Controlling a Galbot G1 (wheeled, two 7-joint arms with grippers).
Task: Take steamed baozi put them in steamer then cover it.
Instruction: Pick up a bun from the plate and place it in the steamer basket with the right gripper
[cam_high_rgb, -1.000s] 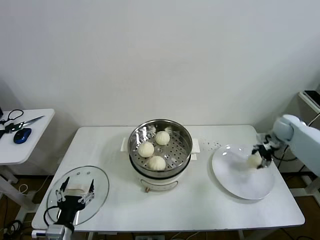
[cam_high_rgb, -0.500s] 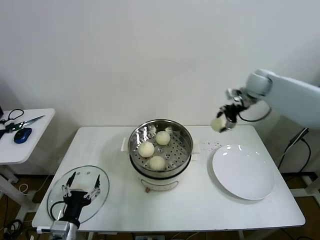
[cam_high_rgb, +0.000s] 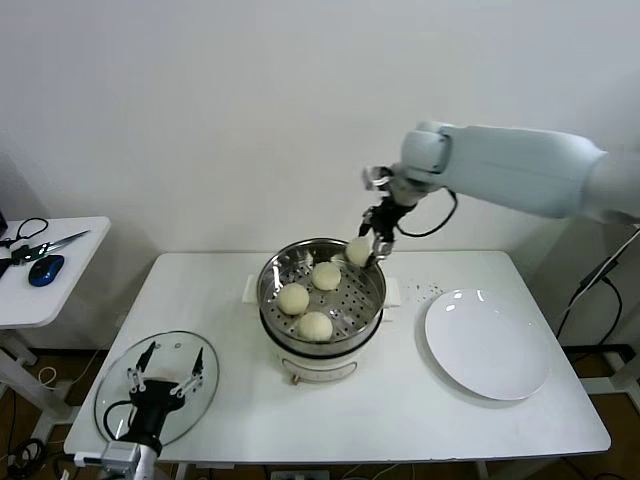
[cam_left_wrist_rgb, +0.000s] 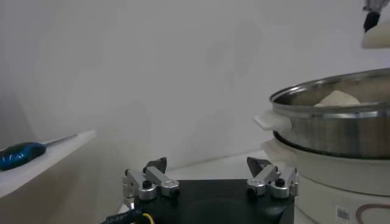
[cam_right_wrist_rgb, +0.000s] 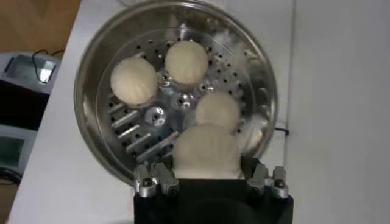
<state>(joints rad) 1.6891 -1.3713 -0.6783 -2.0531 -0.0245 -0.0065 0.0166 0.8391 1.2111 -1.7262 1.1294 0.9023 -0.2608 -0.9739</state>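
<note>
The steel steamer (cam_high_rgb: 372, 300) stands on its white pot base mid-table and holds three cream-white baozi (cam_high_rgb: 314, 325). My right gripper (cam_high_rgb: 366, 247) is shut on a fourth baozi (cam_high_rgb: 358, 250) and holds it above the steamer's back right rim. In the right wrist view that baozi (cam_right_wrist_rgb: 206, 152) sits between the fingers over the basket (cam_right_wrist_rgb: 97, 67). The glass cover (cam_high_rgb: 203, 382) with its white handle lies at the table's front left. My left gripper (cam_high_rgb: 160, 377) hovers open over the cover, empty; it also shows in the left wrist view (cam_left_wrist_rgb: 210, 173).
An empty white plate (cam_high_rgb: 486, 343) lies at the right of the table. A small side table (cam_high_rgb: 60, 285) on the left carries scissors and a blue object. The table's front edge runs close below the cover.
My right arm has carried the baozi from above the table's back right leftward to over the steamer's rim. A second ago it was at the plate. The left gripper stays over the cover.
</note>
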